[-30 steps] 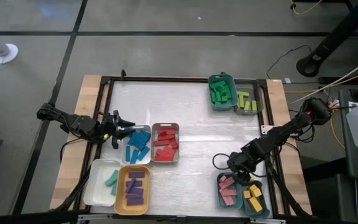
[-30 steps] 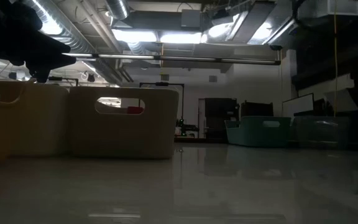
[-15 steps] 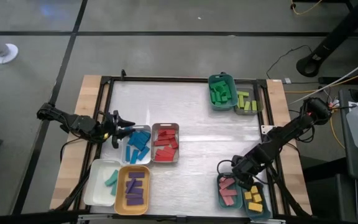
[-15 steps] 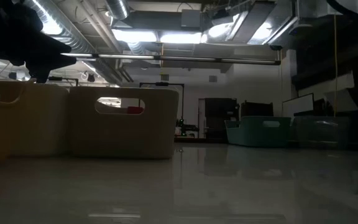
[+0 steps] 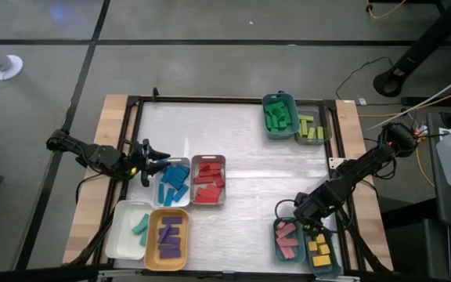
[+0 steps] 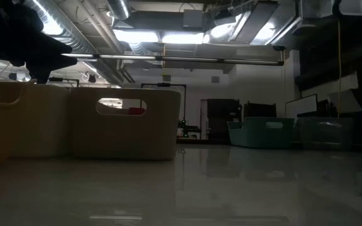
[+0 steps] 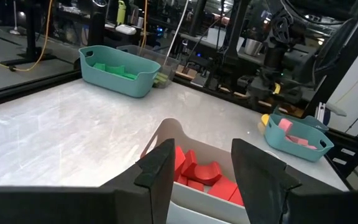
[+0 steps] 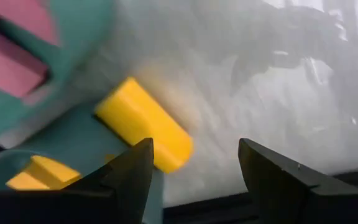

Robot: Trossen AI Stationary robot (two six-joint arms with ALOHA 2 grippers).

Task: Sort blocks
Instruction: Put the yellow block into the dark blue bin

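While your right gripper (image 8: 194,171) hangs spread and empty | yellow block (image 8: 145,123) lies just ahead, long axis slanting across the teal bin's rim (image 8: 73,134) | left gripper (image 7: 201,168) spread, idle.

The right gripper (image 5: 316,218) covers part of the teal tray (image 5: 287,254) of yellow blocks (image 5: 289,242), so whatever lies beneath it there stays hidden from above. In the right wrist view a yellow block (image 8: 144,125) beside the tray of pink blocks is blurred, and whether it rests on a rim or hangs free cannot be told; a second yellow block (image 8: 43,174) is partly hidden by the gripper. In the low view the cream bins (image 6: 124,122) hide their contents, except a small red patch (image 6: 136,111) behind a handle slot.
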